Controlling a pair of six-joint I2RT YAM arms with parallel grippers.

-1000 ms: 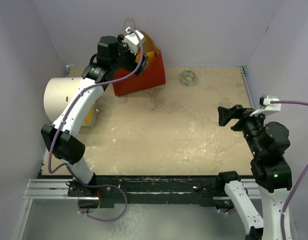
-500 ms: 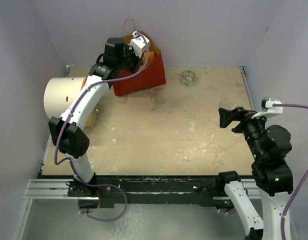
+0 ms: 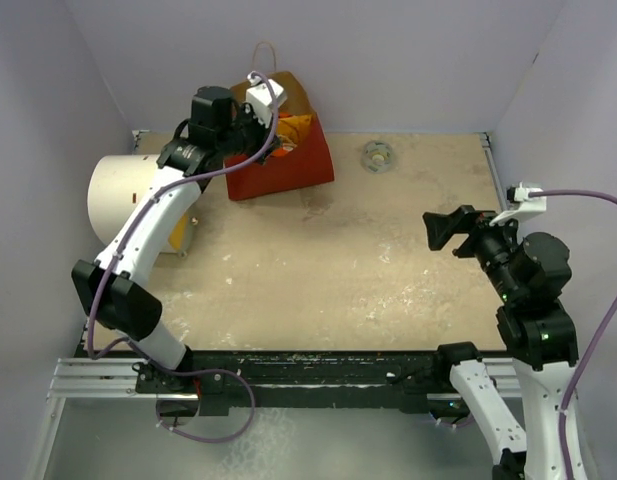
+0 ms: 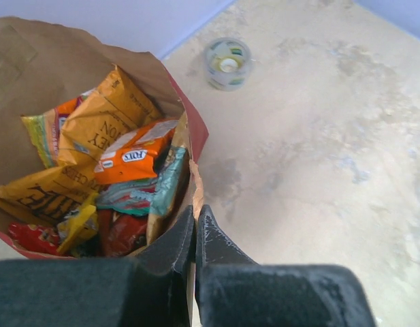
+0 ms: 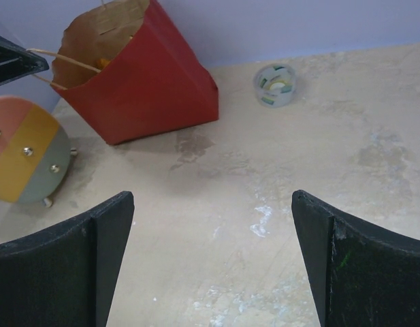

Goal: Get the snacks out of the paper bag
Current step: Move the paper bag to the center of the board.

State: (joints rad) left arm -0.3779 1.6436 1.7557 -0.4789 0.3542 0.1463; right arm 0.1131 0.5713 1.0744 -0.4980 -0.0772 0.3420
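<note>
Left gripper (image 4: 195, 225) is pinched shut on the paper bag (image 4: 33, 61) handle, at the far side of the table (image 3: 388, 260). Right gripper (image 5: 211, 197) hangs wide open. The snacks (image 4: 128, 160) inside look light, crinkly and slippery, so best pinched by a sealed edge.

The table (image 3: 368, 270) bears the paper bag (image 3: 288, 172), tape roll (image 3: 376, 156) and cylinder (image 3: 123, 200).

Black base rail (image 3: 288, 372) carries both arms. The left arm (image 3: 153, 215), at the rail's left end, and the right arm (image 3: 533, 300), at its right end, have white shells on the long links and bulky black joint housings. Each has a mauve cable (image 3: 598, 200) and a white camera block (image 3: 263, 97). The left tool (image 4: 195, 218) has matte black wedge fingers with scuffed tips. The right tool (image 5: 211, 197) has broad black fingers.
</note>
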